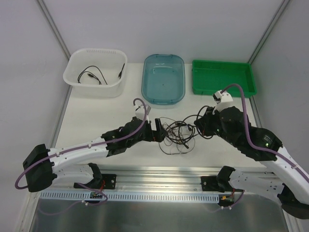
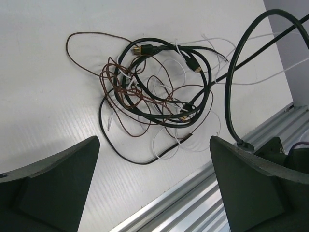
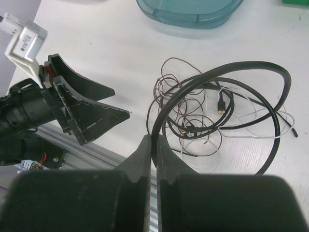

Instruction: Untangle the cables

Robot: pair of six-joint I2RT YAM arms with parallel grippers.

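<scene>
Some cable (image 1: 91, 73) in basket (image 1: 94, 90), overhead only

The cables (image 1: 177, 134) are piled in the middle of the table (image 1: 96, 116), between the left gripper (image 1: 158, 130) and the right gripper (image 3: 153, 145), and behind them a basket (image 1: 77, 60) with a loose cable (image 1: 91, 76) in it, a tub (image 1: 163, 96) and a tray (image 1: 223, 89) are lined up from left to right.
</scene>
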